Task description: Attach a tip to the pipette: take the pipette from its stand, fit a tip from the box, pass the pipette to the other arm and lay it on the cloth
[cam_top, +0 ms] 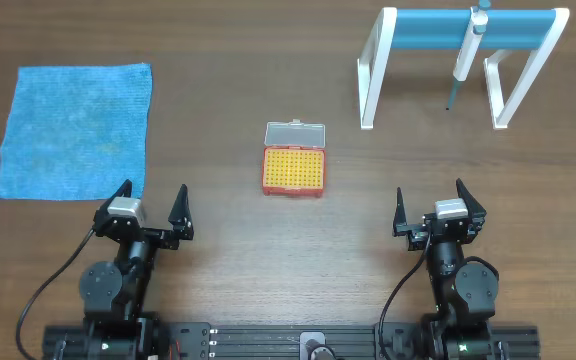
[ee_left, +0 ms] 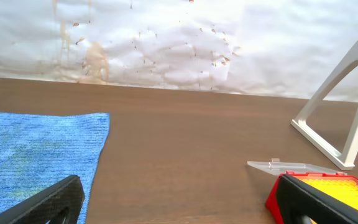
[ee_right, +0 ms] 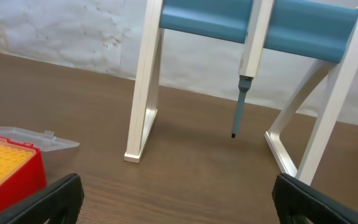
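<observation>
Brown counter (cam_top: 228, 250), nothing started.
Pipette (cam_top: 464, 60) hangs on stand (cam_top: 368, 85) facing right arm (cam_top: 458, 275); cloth (cam_top: 73, 130) waits left for handover; both jaws wide, empty.

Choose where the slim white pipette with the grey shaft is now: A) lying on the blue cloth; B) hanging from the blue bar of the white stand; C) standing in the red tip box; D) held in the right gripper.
B: the pipette hangs from the blue bar of the white stand, shaft pointing down.
</observation>
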{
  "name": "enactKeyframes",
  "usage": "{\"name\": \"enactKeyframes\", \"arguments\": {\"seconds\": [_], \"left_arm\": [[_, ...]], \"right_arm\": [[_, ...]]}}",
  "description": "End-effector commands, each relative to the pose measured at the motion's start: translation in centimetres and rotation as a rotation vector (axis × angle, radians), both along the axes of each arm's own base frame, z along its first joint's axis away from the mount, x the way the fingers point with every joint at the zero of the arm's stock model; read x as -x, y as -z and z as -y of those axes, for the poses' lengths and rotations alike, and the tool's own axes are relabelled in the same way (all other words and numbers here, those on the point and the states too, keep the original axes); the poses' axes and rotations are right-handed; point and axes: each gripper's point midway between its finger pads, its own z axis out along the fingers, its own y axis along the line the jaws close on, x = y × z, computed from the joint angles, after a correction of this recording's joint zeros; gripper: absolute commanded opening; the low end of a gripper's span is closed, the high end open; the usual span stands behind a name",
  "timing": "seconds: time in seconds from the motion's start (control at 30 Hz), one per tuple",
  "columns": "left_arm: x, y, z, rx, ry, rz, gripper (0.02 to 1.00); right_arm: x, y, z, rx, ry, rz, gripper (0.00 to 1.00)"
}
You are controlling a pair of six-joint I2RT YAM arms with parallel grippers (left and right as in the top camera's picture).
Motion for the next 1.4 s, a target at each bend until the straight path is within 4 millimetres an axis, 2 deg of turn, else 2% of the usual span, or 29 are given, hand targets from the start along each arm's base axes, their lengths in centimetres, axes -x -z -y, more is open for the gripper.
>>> {"name": "enactKeyframes", "arguments": {"seconds": [0.03, 0.93, 1.23, 1.4], "left_arm": [[0.05, 0.07, 0.21, 0.01, 0.012, 0.001, 0.996], [0.05, 0.07, 0.21, 0.01, 0.012, 0.001, 0.996], [0.05, 0.07, 0.21, 0.01, 0.012, 0.001, 0.996], [0.05, 0.07, 0.21, 0.01, 0.012, 0.001, 0.996]], "right_arm": [[0.04, 0.11, -0.04, 0.004, -0.001, -0.001, 0.976], [0.04, 0.11, -0.11, 0.002, -0.005, -0.001, 0.976], [0.06, 0.11, -0.27, -0.039, -0.011, -0.006, 0.976], [0.05, 0.05, -0.25, -0.14, -0.003, -0.015, 0.976]]}}
